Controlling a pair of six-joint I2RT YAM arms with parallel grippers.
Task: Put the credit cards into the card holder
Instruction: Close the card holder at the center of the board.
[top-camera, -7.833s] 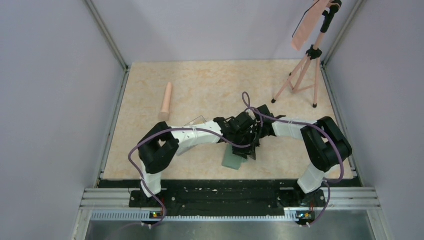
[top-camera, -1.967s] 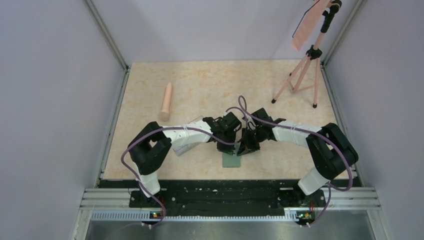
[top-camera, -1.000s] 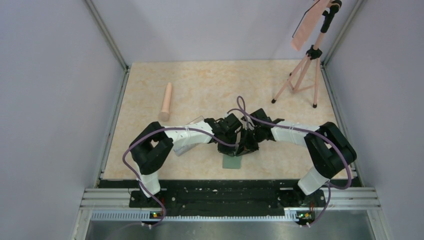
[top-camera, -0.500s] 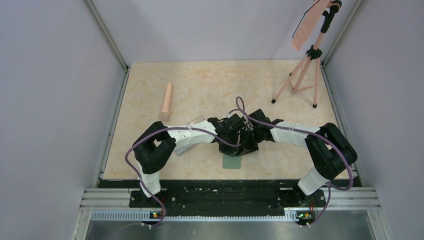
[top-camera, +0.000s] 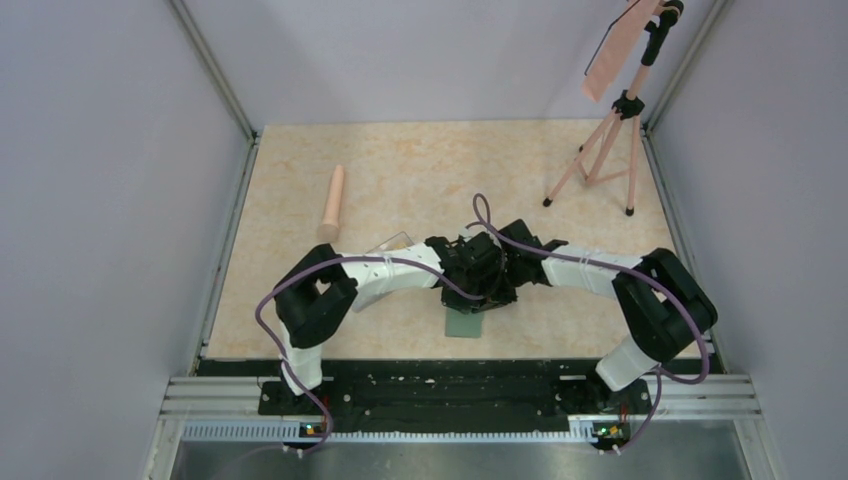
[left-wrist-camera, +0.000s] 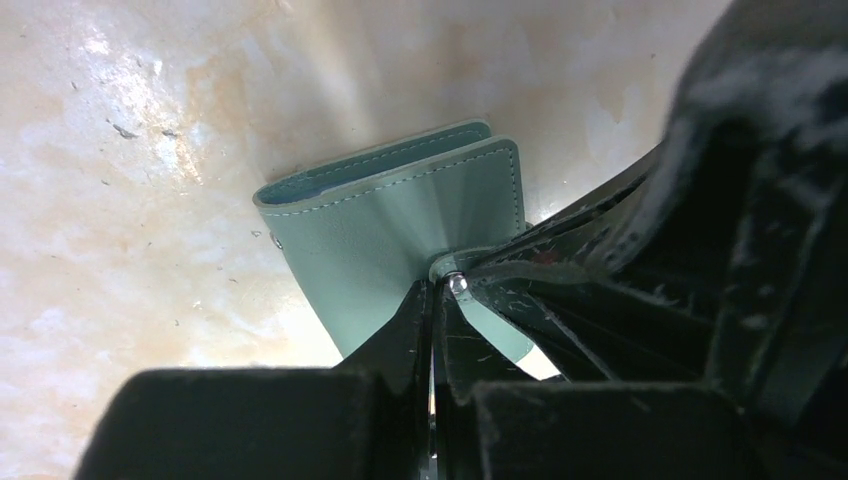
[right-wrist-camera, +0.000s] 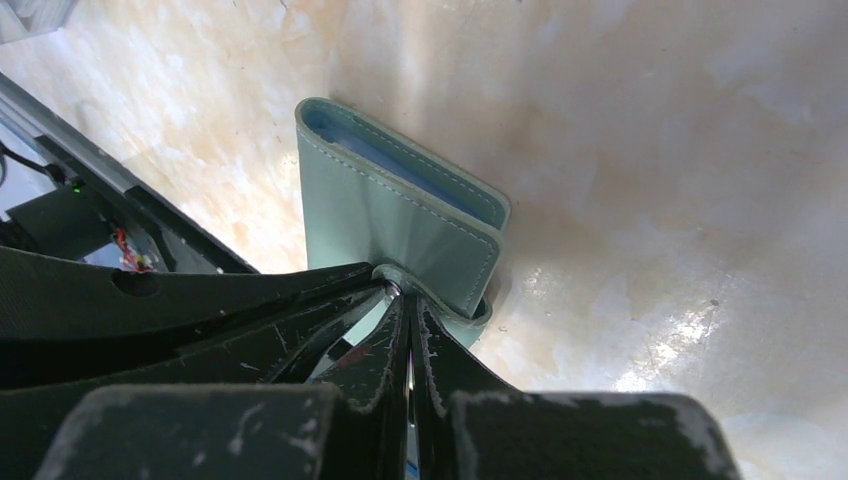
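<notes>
From above, the two arms meet over the middle of the table (top-camera: 420, 170). Their black wrists bunch so tightly that the fingertips are hidden, and only the near end of the card holder (top-camera: 463, 325) shows as a green patch on the side toward the arm bases. This view takes in the clear box (top-camera: 392, 242) behind the left forearm, the pink stick (top-camera: 332, 203) lying further left, and the tripod (top-camera: 605, 145) at the far right corner. The wrist cameras show the meeting point itself. The left gripper (left-wrist-camera: 432, 292) has its fingers pressed together, their tips right at the small snap tab (left-wrist-camera: 452, 272) on the card holder's near edge, where a metal stud glints. The right gripper (right-wrist-camera: 405, 298) is pressed together too, and its tips reach the same tab from the opposite side, so the two pairs of fingers come nose to nose. Whether either pair actually nips the tab cannot be told. The card holder is folded over, with the tab end toward both grippers and the rest of it stretching away from them. It is muted green with pale stitching along its edges, and its far open side shows pale blue pocket pages (right-wrist-camera: 400, 165) between the covers.
</notes>
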